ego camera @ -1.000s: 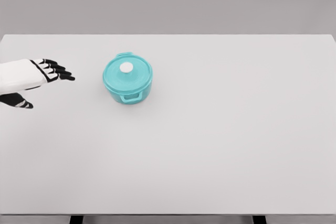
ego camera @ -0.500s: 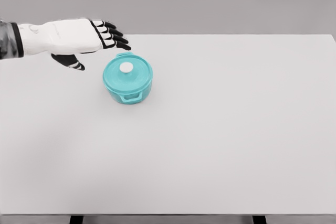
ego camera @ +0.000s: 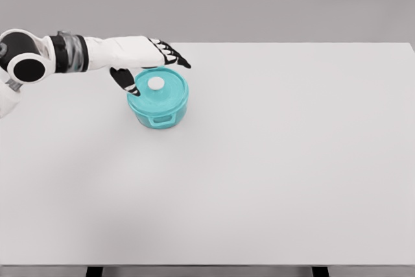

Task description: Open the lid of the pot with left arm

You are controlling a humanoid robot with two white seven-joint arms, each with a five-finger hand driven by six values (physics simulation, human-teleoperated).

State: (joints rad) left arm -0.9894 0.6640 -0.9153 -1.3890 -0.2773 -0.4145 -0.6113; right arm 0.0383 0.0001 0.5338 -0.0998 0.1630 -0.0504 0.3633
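Left hand arrived over the pot, lid not yet gripped.

My black fingers [ego camera: 174, 56] were spread, holding nothing, as the white left hand [ego camera: 148, 56] had swept in above the round teal pot [ego camera: 158, 100]; its white-knobbed teal lid [ego camera: 156, 84] sat closed, left-centre on the white tabletop [ego camera: 292, 160].

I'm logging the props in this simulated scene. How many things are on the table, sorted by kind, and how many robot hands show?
Pots: 1, teal pot
Lids: 1, teal lid with a white knob, on the pot
Hands: 1, left hand, open above the pot's far left side
Tables: 1, white table
Total: 4
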